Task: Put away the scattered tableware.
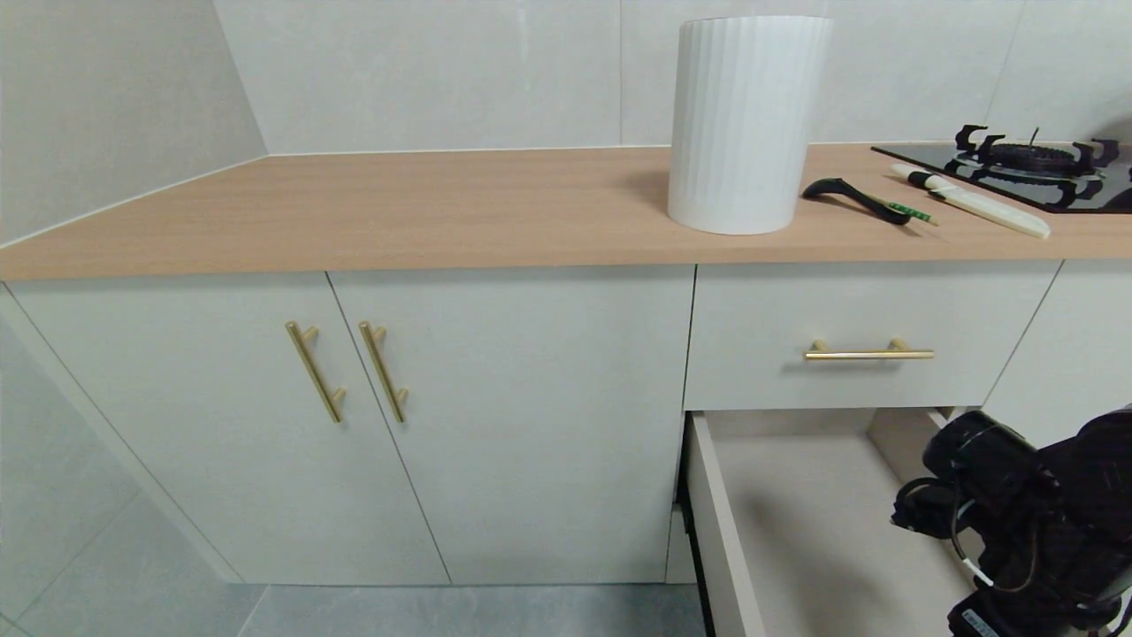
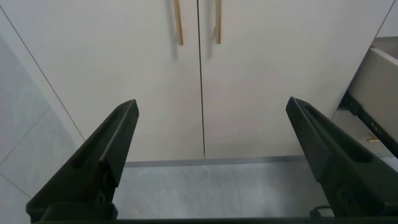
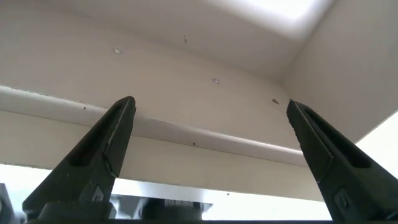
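Note:
On the wooden countertop (image 1: 398, 208), right of a tall white ribbed container (image 1: 743, 124), lie a black-handled utensil (image 1: 853, 196), a thin green-tipped stick (image 1: 911, 211) and a white knife-like tool with a black band (image 1: 973, 202). Below them a lower drawer (image 1: 718, 522) stands pulled out and looks bare inside. My right arm (image 1: 1017, 522) hangs over that drawer. The right gripper (image 3: 210, 106) is open with nothing between its fingers, facing the drawer's inner wall (image 3: 205, 68). My left gripper (image 2: 211, 109) is open and holds nothing, low in front of the cabinet doors (image 2: 261, 81).
A black gas hob (image 1: 1026, 164) sits at the counter's far right. A shut drawer with a gold handle (image 1: 868, 354) is above the open one. Two cabinet doors with gold handles (image 1: 314, 372) are to the left. Grey floor tiles (image 2: 205, 193) lie below.

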Controlling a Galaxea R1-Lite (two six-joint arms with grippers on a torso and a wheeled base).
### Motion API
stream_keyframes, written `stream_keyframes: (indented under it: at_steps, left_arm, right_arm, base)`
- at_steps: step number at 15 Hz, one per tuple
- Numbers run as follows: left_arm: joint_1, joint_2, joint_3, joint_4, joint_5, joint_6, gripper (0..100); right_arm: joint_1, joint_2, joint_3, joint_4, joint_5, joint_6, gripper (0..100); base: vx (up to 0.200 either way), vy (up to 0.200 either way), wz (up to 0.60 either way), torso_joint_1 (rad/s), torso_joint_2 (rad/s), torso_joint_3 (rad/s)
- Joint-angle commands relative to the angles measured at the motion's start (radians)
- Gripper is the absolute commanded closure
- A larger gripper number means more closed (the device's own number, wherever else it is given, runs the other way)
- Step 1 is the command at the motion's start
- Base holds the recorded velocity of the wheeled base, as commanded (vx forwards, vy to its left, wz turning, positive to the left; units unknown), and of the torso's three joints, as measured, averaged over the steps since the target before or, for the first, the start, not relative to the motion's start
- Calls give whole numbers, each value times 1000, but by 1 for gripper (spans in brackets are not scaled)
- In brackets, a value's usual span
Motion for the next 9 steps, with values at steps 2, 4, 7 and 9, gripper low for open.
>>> stream_keyframes:
  at_steps: [2,4,7,9]
  left_arm:
    - [0,1,0,-1,0,0,0]
    - [0,1,0,1,0,0,0]
    - [0,1,0,1,0,0,0]
    - [0,1,0,-1,0,0,0]
  right_arm:
    - [10,1,-1,34,-1,-7,0]
    - [10,-3,1,34,-3,-5,0]
    - [10,-65,-13,34,0,-4,0]
    - [7,-140,-39,34,15,-7,0]
  base:
    - [0,0,0,0,0,0]
    - [0,0,0,0,0,0]
    - [0,0,0,0,0,0]
    - [0,0,0,0,0,0]
